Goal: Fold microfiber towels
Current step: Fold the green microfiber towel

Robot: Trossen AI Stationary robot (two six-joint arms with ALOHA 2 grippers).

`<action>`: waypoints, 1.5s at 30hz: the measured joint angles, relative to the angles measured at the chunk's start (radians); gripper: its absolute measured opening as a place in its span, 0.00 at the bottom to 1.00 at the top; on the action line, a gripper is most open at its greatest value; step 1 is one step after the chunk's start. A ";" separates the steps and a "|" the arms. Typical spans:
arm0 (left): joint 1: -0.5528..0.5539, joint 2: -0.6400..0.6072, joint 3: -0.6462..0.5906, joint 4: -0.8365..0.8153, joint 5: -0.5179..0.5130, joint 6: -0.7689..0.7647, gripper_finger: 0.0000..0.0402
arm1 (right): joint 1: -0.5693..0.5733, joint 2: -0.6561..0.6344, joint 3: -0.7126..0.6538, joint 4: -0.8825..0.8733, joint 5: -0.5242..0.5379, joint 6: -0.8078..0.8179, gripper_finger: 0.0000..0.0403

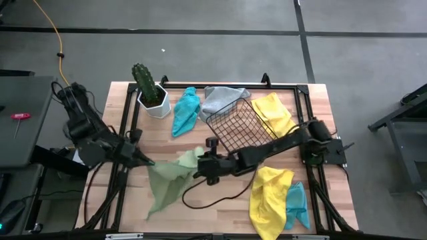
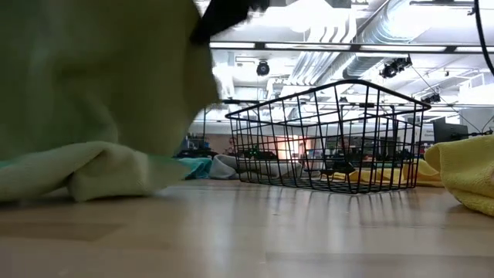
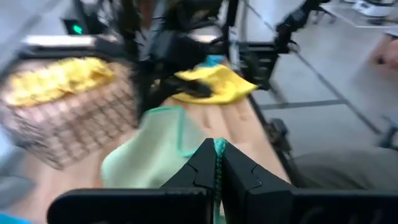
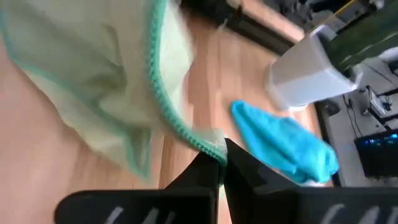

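The light green towel (image 1: 170, 179) is spread between my two grippers near the table's middle. Its lower part lies bunched on the wood in the low view (image 2: 93, 176). My left gripper (image 1: 148, 162) is shut on the towel's left end. My right gripper (image 1: 199, 167) is shut on its right end. A teal towel (image 1: 186, 111), a grey towel (image 1: 223, 100) and a yellow towel (image 1: 273, 113) lie at the far side. A second yellow towel (image 1: 269, 195) lies on a second teal towel (image 1: 297, 204) at the near right. My left gripper pinches the green towel's teal-stitched hem (image 3: 217, 152) between its two shut fingers, coming from the table's left side. The cloth (image 3: 149, 155) spreads away from the fingertips toward my right gripper. I cannot tell if it holds one layer or several. My right gripper pinches the green towel's stitched hem at a corner (image 4: 211, 144) between its two shut fingers, coming from the table's right side. The cloth (image 4: 93, 81) falls away slack from the fingers, and its lower part rests on the wood.
A black wire basket (image 1: 240, 127) stands tilted at the far middle, next to my right arm. A cactus in a white pot (image 1: 150, 93) stands at the far left. A black cable (image 1: 213, 200) loops on the wood near the front. A black frame rail (image 1: 287, 85) edges the table.
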 joint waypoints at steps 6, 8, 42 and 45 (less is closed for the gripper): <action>0.065 0.001 0.104 -0.092 -0.028 0.061 0.00 | 0.001 -0.096 0.000 -0.019 -0.070 0.072 0.00; 0.079 0.001 0.101 -0.112 -0.027 0.055 0.00 | -0.004 -0.092 -0.001 -0.033 -0.101 0.099 0.00; -0.040 0.405 -0.215 -0.300 0.271 -0.756 0.00 | 0.019 0.209 -0.018 -0.056 -0.197 0.245 0.37; -0.056 0.417 -0.215 -0.310 0.276 -0.785 0.00 | 0.021 0.209 -0.018 -0.096 -0.146 0.207 0.46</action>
